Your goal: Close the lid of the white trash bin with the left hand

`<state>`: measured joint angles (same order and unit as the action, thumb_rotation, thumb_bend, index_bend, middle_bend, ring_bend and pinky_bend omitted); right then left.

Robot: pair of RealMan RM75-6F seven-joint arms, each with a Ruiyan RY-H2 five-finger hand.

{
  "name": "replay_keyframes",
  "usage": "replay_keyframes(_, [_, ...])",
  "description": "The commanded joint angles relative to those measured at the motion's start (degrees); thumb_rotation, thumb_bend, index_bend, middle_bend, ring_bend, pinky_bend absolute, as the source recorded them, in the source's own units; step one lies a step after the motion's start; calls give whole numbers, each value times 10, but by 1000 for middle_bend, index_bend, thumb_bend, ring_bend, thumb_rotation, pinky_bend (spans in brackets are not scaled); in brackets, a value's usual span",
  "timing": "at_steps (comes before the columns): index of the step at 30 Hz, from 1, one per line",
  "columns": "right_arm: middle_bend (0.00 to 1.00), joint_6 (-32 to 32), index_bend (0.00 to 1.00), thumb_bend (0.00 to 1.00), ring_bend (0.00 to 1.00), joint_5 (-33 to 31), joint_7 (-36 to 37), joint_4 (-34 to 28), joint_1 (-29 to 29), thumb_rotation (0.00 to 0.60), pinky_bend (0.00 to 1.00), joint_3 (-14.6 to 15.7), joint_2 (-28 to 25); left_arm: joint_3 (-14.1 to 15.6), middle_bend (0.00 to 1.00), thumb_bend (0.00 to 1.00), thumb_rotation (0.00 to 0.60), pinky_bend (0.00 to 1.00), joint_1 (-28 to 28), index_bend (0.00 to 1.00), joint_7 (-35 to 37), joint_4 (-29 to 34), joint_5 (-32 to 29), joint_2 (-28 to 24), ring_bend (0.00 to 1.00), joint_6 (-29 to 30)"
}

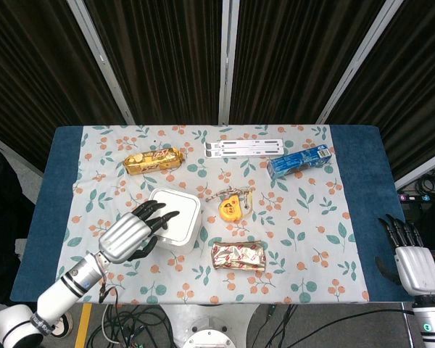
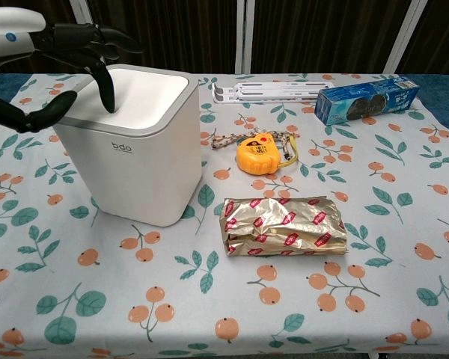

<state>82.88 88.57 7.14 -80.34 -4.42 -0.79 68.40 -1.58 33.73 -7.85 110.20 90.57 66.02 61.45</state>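
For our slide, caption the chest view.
Left robot hand rests fingers on the white trash bin's lid.

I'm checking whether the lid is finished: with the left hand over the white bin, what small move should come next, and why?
Probably a short press straight down, then lift away. The left hand hovers at the near-left edge of the white plastic trash bin, black fingertips reaching its flat white lid. The lid looks level in its grey rim, but whether it is latched cannot be told.

Left hand (image 1: pixel 133 233) fingers spread, right hand (image 1: pixel 415 264) seemingly open, level
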Motion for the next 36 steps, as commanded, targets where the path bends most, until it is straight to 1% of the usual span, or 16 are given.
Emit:
replay_keyframes(1, [0,0,0,290,0,-1,0,1,0,600,0,0,0,3,350,648,600,105,-2,58,-3,-2,1,4,81,-1])
replay_keyframes(8, [0,-2,0,290,0,1,-1,1,-1,600,0,1,3,10,350,648,600,105,-6,60,-9,-4,1,9,81,-1])
replay_keyframes(13, [0,1,0,290,0,1,0,1,-1,600,0,0,2,3,332,648,600,106,-11,60,-7,-2,8,6,81,19])
replay_keyframes(16, [0,2,0,291,0,0,1,2,0,600,0,-1,2,-8,288,644,600,106,-20,60,-5,3,19,0,81,52])
replay_keyframes(18, [0,2,0,290,0,0,2,2,0,600,0,-1,2,-16,275,639,600,107,-32,60,-1,4,26,-6,81,85])
replay_keyframes(21, [0,2,0,290,0,0,3,3,0,600,0,-1,1,-19,260,639,600,107,-56,62,-12,3,31,-21,81,129])
replay_keyframes(23, [0,3,0,290,0,1,3,2,0,600,0,-1,1,-16,251,636,600,107,-75,64,-18,3,29,-32,81,153])
replay_keyframes(27, [0,10,0,291,0,4,2,-5,1,600,0,-2,-3,2,222,620,600,107,-130,71,-20,-14,23,-47,81,215])
replay_keyframes(31, [0,13,0,290,0,4,0,-10,1,600,0,-4,-4,21,152,610,600,107,-180,84,-20,-43,25,-39,78,270])
replay_keyframes(33, [0,11,0,291,0,3,-1,-13,1,600,0,-3,-2,30,144,598,600,106,-203,87,-28,-59,26,-32,67,291])
replay_keyframes(36, [0,8,0,292,0,7,-6,-14,0,600,0,0,0,39,144,576,600,106,-229,87,-38,-83,20,-29,61,308])
